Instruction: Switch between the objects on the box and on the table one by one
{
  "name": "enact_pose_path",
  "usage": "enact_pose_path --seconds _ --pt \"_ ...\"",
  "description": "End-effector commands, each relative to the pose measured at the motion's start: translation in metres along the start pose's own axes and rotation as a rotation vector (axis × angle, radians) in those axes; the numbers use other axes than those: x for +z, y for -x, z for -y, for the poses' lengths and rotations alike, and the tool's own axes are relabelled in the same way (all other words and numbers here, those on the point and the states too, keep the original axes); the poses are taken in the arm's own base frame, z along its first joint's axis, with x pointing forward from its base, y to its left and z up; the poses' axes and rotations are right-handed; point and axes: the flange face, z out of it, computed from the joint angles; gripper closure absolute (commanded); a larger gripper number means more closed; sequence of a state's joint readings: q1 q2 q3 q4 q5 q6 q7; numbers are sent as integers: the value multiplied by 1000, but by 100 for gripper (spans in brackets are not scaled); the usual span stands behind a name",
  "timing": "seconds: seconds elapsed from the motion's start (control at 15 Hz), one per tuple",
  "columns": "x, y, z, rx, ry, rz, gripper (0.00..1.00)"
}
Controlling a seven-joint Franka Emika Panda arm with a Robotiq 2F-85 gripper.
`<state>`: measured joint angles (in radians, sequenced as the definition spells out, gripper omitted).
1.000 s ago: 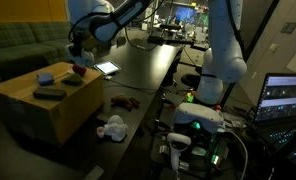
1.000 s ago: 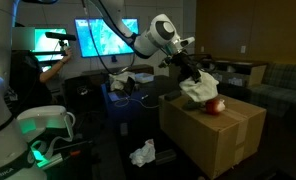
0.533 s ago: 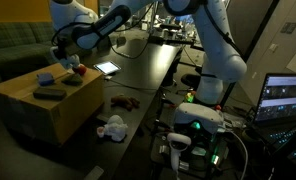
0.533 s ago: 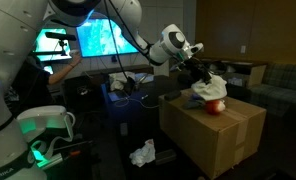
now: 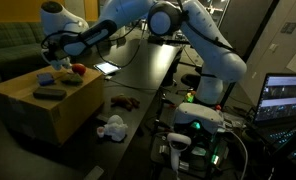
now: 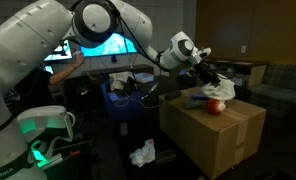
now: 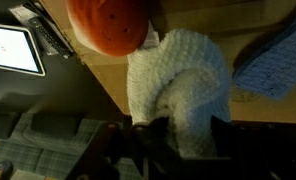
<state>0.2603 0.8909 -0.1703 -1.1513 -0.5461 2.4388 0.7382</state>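
Note:
My gripper [image 7: 188,142] is shut on a white cloth rag [image 7: 180,80] that hangs just above the top of the tan cardboard box [image 5: 58,112]. In both exterior views the gripper [image 5: 58,60] [image 6: 210,80] hovers over the box's far part. The red roundish piece [image 7: 110,22] [image 6: 216,107] lies on the box right next to the rag. A small blue piece [image 5: 46,78] and a flat black bar [image 5: 50,92] also rest on the box. Dark brownish pieces [image 5: 123,100] and another white cloth [image 5: 113,127] lie on the black table [image 5: 143,75].
A tablet [image 5: 107,68] with a bright screen lies on the table just beyond the box. A green sofa [image 5: 13,50] stands behind the box. Monitors, a laptop [image 5: 286,97] and cables stand around the table.
The arm has swung further over the box with the white rag in its jaws, bringing it down beside the red piece. The grip has not changed.

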Motion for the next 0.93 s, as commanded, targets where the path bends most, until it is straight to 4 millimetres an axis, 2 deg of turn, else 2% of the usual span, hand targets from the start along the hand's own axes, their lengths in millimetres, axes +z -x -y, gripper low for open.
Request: enact_pose_path --seconds 0.0,0.13,0.2,0.27,0.33,0.67,0.87 --pt "15 -21 -2 14 32 -22 86" --pt "25 -23 -7 18 63 -6 86" --pt "27 -23 -12 14 73 10 45" --pt "30 -23 -13 10 81 19 45" --pt "29 -23 -15 -2 94 30 40" --pt "22 -25 -30 -65 126 100 1" --pt "17 -19 -38 -134 105 172 0"
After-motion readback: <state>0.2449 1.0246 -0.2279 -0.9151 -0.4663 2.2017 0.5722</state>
